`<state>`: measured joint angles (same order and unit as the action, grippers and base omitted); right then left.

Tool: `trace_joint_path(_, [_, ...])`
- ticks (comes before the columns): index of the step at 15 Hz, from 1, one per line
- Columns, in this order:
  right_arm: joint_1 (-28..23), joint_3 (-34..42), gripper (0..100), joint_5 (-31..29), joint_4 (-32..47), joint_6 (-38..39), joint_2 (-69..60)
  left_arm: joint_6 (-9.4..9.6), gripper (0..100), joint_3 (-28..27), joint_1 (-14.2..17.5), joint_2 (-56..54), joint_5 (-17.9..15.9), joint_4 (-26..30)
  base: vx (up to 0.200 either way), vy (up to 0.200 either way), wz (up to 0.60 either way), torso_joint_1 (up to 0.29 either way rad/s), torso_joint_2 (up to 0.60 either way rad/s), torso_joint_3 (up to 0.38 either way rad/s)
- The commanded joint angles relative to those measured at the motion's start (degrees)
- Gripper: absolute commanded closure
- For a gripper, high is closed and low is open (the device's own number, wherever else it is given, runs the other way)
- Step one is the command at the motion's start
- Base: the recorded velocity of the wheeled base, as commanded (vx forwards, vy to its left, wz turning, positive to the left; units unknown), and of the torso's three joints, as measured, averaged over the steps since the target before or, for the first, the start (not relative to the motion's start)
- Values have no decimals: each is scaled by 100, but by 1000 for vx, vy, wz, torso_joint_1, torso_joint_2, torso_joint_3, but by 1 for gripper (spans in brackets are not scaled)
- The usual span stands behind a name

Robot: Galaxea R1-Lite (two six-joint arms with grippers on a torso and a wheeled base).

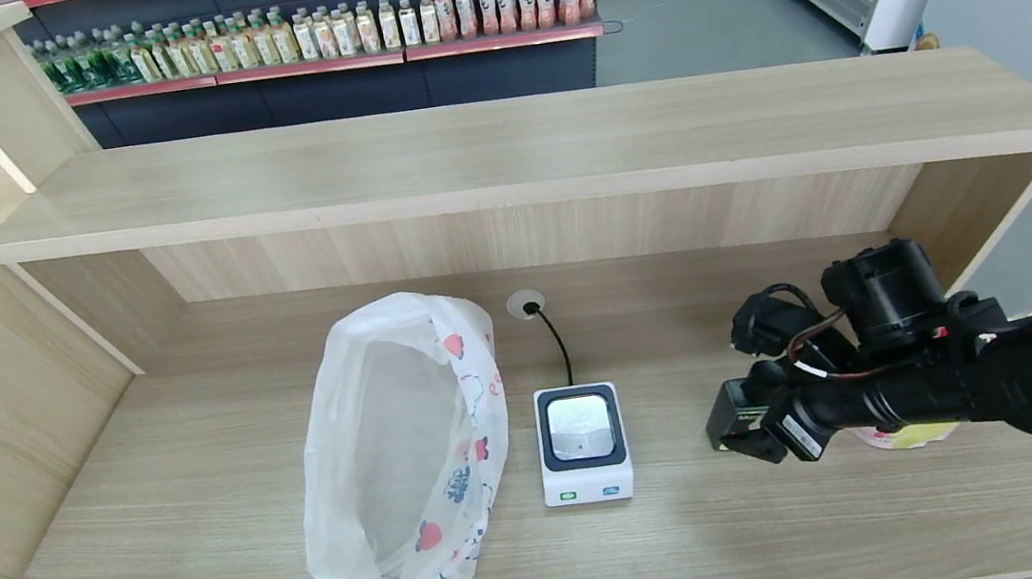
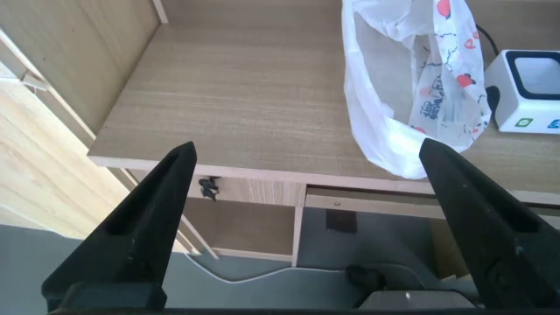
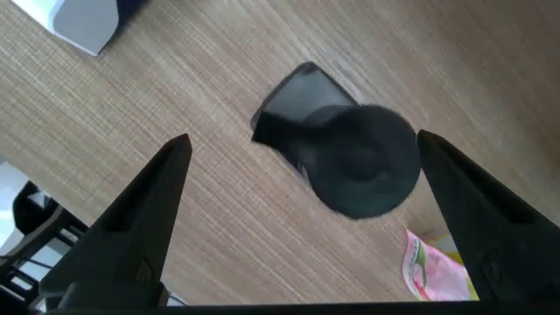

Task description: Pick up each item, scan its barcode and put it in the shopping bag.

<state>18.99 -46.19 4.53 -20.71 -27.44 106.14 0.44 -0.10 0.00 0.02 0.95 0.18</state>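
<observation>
The white shopping bag (image 1: 398,457) with printed patterns lies on the wooden counter (image 1: 202,495), its mouth open; it also shows in the left wrist view (image 2: 411,79). To its right sits the white barcode scanner (image 1: 582,442) (image 2: 532,87). My right gripper (image 3: 304,144) is open, right of the scanner, above a blurred black item (image 3: 350,149) with a round part and a flat part. A pink and yellow packet (image 3: 429,262) (image 1: 900,437) lies beside it, partly hidden under my right arm (image 1: 893,388). My left gripper (image 2: 306,157) hangs open in front of the counter's front edge, left of the bag.
A black cable runs from the scanner to a grommet hole (image 1: 526,304). A raised shelf (image 1: 517,153) and side walls enclose the counter at the back and sides. A small black handle (image 2: 208,185) sits under the front edge. Bare counter lies left of the bag.
</observation>
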Motion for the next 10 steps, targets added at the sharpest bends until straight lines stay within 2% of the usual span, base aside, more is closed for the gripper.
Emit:
trace_joint_path(1, [69, -83, 0, 4, -65, 2, 346, 0, 0, 1, 0, -2, 2, -1, 0, 0, 0, 0, 0, 0])
trace_joint_path(4, [131, -136, 0, 12, -82, -7, 521, 0, 0, 1, 0, -2, 2, -1, 0, 0, 0, 0, 0, 0])
trace_joint_path(5, [140, -171, 100, 21, -82, -7, 557, 0, 0, 10, 0, -2, 2, -1, 0, 0, 0, 0, 0, 0])
trace_joint_path(10, [166, -241, 100, 83, -91, 19, 434, 0, 0, 10, 0, -2, 2, -1, 0, 0, 0, 0, 0, 0])
